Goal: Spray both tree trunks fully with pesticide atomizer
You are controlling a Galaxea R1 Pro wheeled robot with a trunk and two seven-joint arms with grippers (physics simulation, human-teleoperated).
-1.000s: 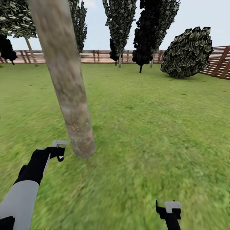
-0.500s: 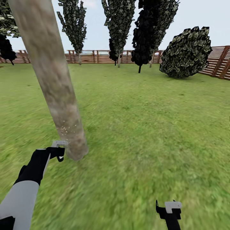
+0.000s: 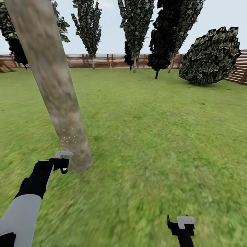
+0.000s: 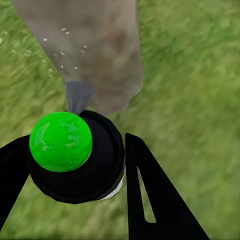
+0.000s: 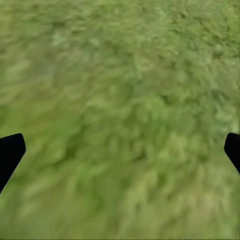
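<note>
the left gripper [image 4: 75,165] clamps the atomizer [image 4: 75,150]; specks [image 3: 68,139] dot only the trunk's [image 3: 51,79] base, risking patchy coverage.

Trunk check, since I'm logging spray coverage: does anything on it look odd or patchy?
Yes. White specks sit in one small cluster low on the trunk, just above the left pincer holding the atomizer. The rest of the trunk is bare, so coverage looks very partial.

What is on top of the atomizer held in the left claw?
A green ball sits on the black pesticide atomizer. A grey nozzle points at the speckled tree trunk. The ball hides the cap beneath.
</note>
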